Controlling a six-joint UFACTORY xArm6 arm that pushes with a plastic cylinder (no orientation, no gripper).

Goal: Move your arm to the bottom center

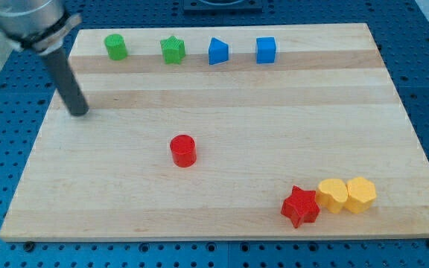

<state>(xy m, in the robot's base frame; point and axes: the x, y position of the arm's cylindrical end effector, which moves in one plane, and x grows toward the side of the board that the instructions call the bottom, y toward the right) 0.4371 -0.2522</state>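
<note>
Near the left edge, my tip: my tip (79, 112) sits on the bench (222, 186), below the green round block and well apart from all blocks.
Hand: I have no hand, only a dark rod (65, 78).
Top row: green round block (115, 47), green star block (173, 50), blue pointed block (218, 51), blue cube (266, 50), side by side with gaps.
Middle: red round block (183, 150) stands alone.
Bottom right: red star block (300, 206), yellow block (333, 195) and yellow six-sided block (361, 193) touch in a line.
Bottom center: far from my tip, down and to the view's right of it.
</note>
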